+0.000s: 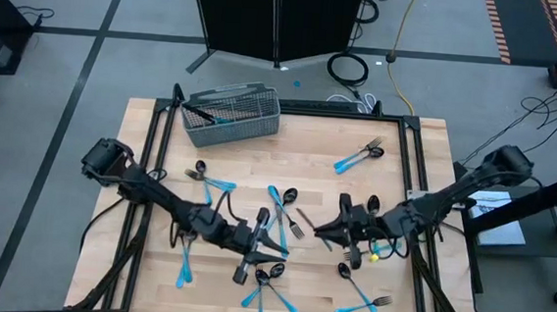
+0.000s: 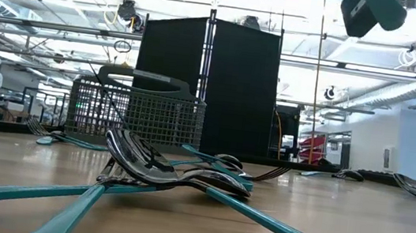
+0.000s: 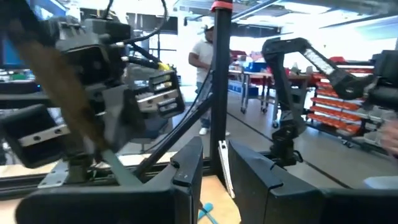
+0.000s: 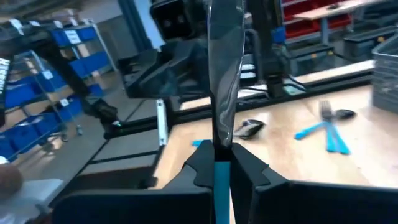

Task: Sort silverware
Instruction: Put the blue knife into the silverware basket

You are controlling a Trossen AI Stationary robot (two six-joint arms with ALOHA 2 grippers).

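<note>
I saw the right gripper (image 4: 222, 163) clamped on a knife (image 4: 222, 74), blade upright. The left gripper (image 3: 214, 167) held nothing. Silverware (image 1: 277, 207) lay scattered mid-table; the basket (image 1: 230, 115) stood at the far edge.

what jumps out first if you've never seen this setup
Blue-handled silverware lies scattered in small heaps across the wooden table, with a grey wire basket at its far edge. Both arms meet mid-table: the right gripper is shut on a knife standing upright, and the left gripper is empty.
</note>
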